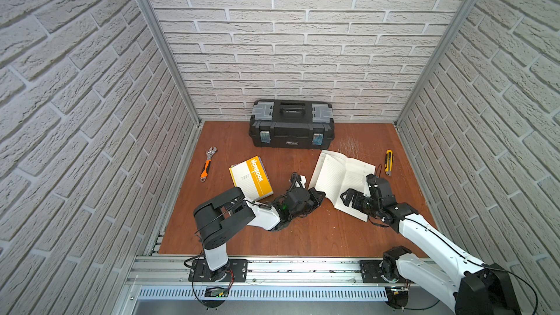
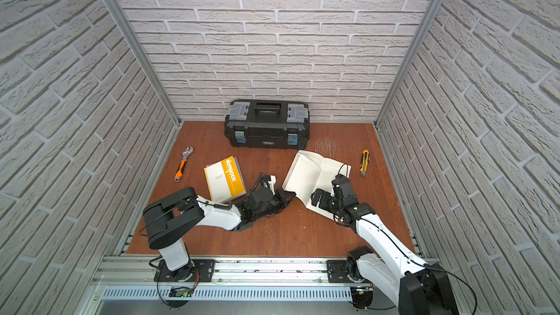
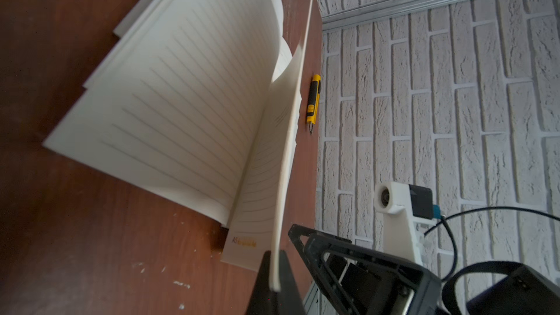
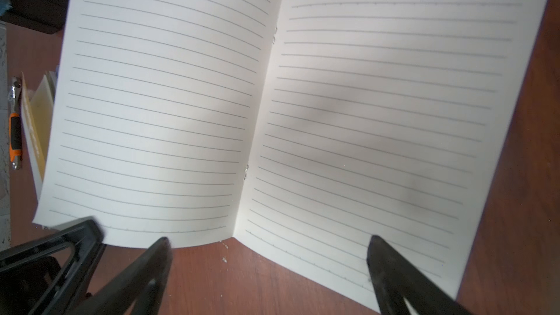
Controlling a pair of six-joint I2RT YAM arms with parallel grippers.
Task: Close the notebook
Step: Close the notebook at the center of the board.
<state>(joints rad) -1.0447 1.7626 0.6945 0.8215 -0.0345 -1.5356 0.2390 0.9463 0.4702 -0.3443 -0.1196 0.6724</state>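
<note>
Pinches with the left end effector the near left corner of the open white lined-paper notebook, mid-right on the reddish-brown wooden bench. Holds the right end effector spread over the right page. Likely calls for folding rightward over the near-to-far spine.

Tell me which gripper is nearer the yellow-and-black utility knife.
Right. The right gripper is over the open lined notebook's page beside the yellow-and-black utility knife; the left gripper pinches the notebook's opposite edge, farther away.
</note>
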